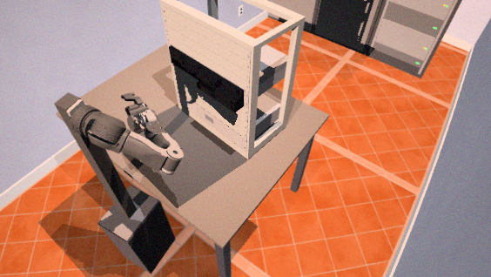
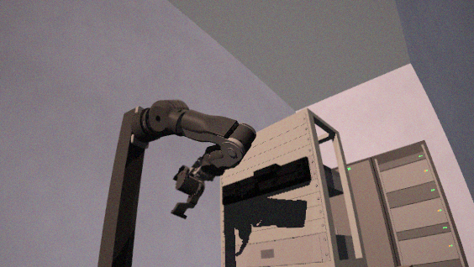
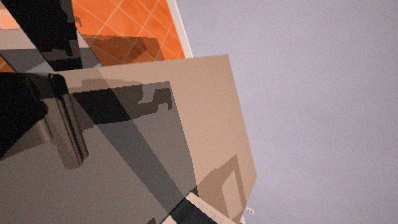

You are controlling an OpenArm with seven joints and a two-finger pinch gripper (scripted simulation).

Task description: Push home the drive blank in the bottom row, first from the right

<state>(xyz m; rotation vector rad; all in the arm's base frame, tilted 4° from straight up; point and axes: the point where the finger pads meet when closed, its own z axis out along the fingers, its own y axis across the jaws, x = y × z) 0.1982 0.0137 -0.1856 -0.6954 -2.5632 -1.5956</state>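
Observation:
The cream rack [image 1: 231,74] stands on the table, its front facing my arm. The dark storage chassis [image 1: 206,84] crosses the middle of that front; it also shows in the exterior view [image 2: 266,178], where some dark blanks stand out from it. Shadow covers the bottom row, and I cannot pick out the blank at its right end. My gripper [image 1: 131,104] is open and empty. It hangs above the table, well to the left of the rack front, as the exterior view [image 2: 181,191] also shows. The wrist view shows one finger [image 3: 67,135] over the table top and only a corner of the rack [image 3: 195,212].
The arm's dark post [image 1: 93,148] stands at the table's left edge. The table [image 1: 244,174] stands on an orange tiled floor. Grey server cabinets [image 1: 409,30] stand far behind the rack.

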